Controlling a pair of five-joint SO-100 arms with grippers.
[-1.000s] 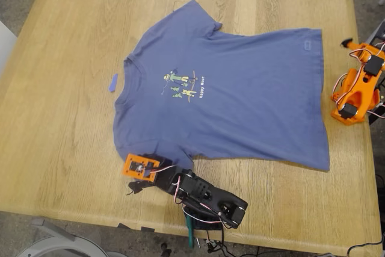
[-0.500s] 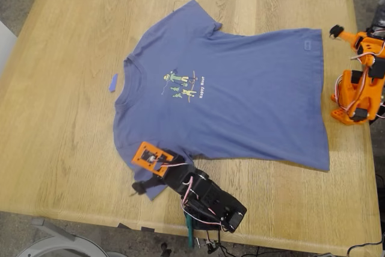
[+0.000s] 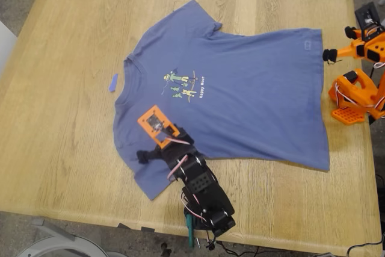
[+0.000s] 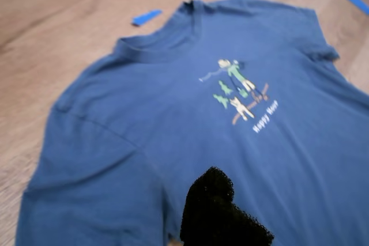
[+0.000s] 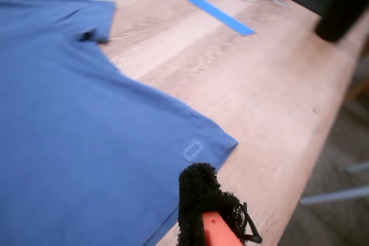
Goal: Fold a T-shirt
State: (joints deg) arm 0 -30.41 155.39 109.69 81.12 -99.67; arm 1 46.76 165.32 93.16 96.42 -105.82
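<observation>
Your first gripper (image 3: 142, 156) hovers over sleeve of T-shirt (image 3: 240, 97), grip state indeterminate; second gripper (image 3: 328, 55) poised beside hem corner, state indeterminate; shirt flat on surface (image 3: 60, 88), ready for fold

lettering (image 3: 203, 86) on t-shirt (image 3: 252, 94) unreadable, too small

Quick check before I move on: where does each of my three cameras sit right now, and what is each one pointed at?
Exterior view: high above, looking down on the table, the spread T-shirt and both arms.
First wrist view: rides my first gripper over the sleeve nearest the black arm, facing the collar and chest print; one black padded fingertip shows.
Second wrist view: rides my second gripper by the hem, facing the hem corner with its small tag; a black-padded orange fingertip shows.
Shared: all three see the T-shirt on the table.
</observation>
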